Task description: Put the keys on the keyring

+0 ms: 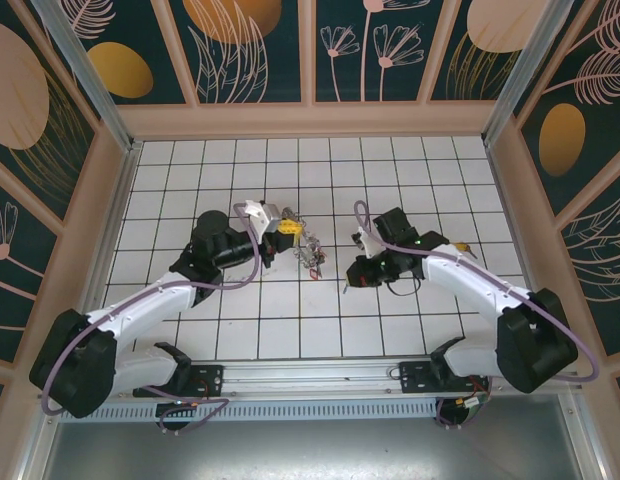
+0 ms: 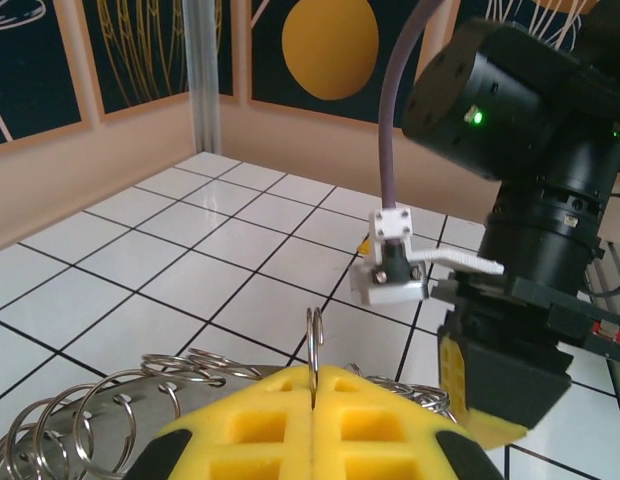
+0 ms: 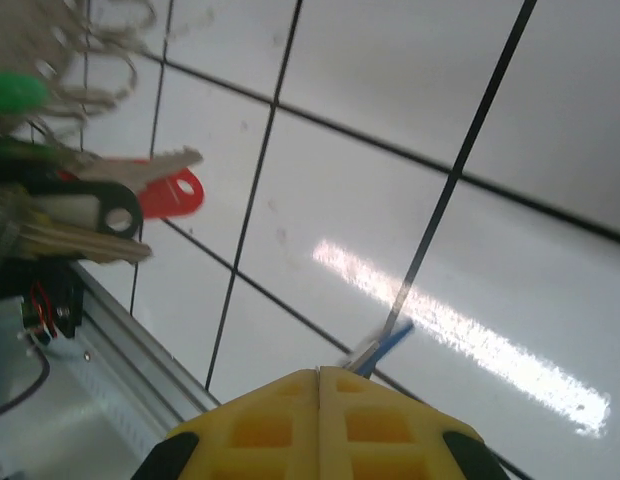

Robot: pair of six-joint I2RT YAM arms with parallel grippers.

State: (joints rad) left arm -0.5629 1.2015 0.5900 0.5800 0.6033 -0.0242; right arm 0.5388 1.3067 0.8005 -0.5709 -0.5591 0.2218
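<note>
Left arm (image 1: 150,300): it reaches from its base at the near-left up and inward to the centre of the tiled counter (image 1: 290,330), elbow low and wrist turned toward the middle. Left pincer (image 1: 287,232) sits at the left edge of the bunch of keys (image 1: 310,252). In the left wrist view its yellow pads (image 2: 250,420) are pressed flat together and clenched on the keyring (image 2: 313,342), whose thin wire stands upright and edge-on out of the seam. A row of small split rings (image 2: 90,425) lies just left of the pads.

Right arm (image 1: 470,280): it reaches from the near-right base inward, forearm angled toward the centre and wrist bent down toward the counter. Right pincer (image 1: 355,270) is near the right side of the bunch, apart from it. In the right wrist view the pads (image 3: 390,430) are closed, and a blue key (image 3: 380,348) protrudes from the tip of the seam, apparently pinched there, low over a tile joint.

The rest of the bunch appears at the left of the right wrist view, with a red tag (image 3: 175,192), a green tag (image 3: 15,90) and a black tag (image 3: 90,208) among blurred silvery blades. Whether these hang from the keyring cannot be told.

The two pincers face each other across the bunch.
</note>
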